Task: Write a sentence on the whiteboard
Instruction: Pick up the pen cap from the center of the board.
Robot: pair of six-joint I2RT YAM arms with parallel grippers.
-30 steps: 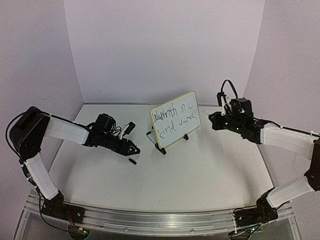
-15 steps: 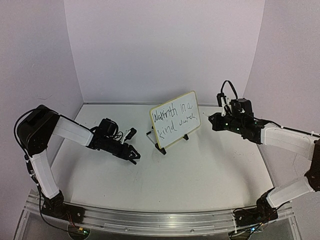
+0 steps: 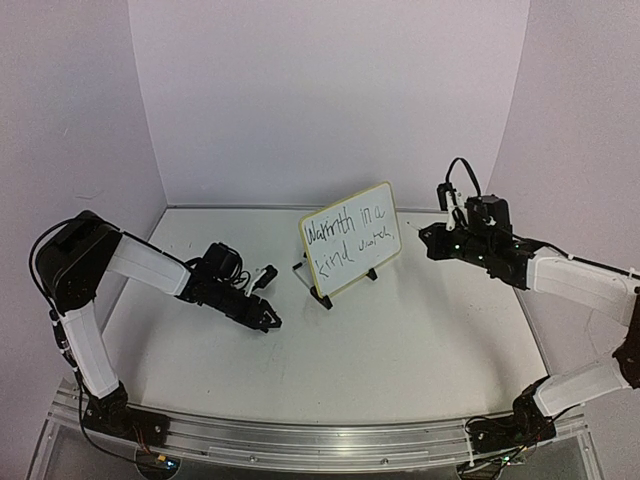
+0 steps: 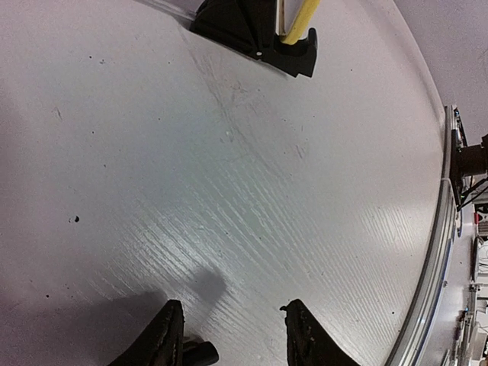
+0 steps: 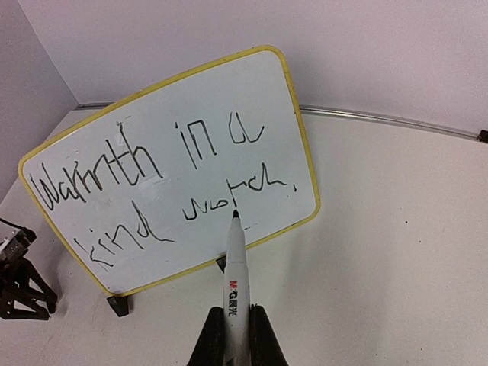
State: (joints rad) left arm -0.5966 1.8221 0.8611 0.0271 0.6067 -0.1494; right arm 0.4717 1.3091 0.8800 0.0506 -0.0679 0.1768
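Note:
The whiteboard (image 3: 338, 247) stands tilted on black clip feet at the table's back middle, and it takes up the upper left of the right wrist view (image 5: 252, 91). The sentence (image 3: 330, 228) is in black marker in two lines, roughly "Warmth in a kind watch" (image 5: 99, 164). My right gripper (image 3: 432, 240) is shut on a white marker (image 5: 235, 282), its black tip just off the board below the last word. My left gripper (image 3: 268, 318) is open and low over the table, left of the board. A small black cap (image 4: 200, 352) lies by its left finger (image 4: 169, 324).
A black clip foot (image 4: 255, 27) and the yellow rim (image 4: 299, 19) of the board show at the top of the left wrist view. The metal rail (image 3: 300, 440) runs along the table's near edge. Purple walls close the back and both sides.
My left gripper has dropped and moved toward me, onto the spot where the small black cap lay. My right gripper with the marker has hardly moved.

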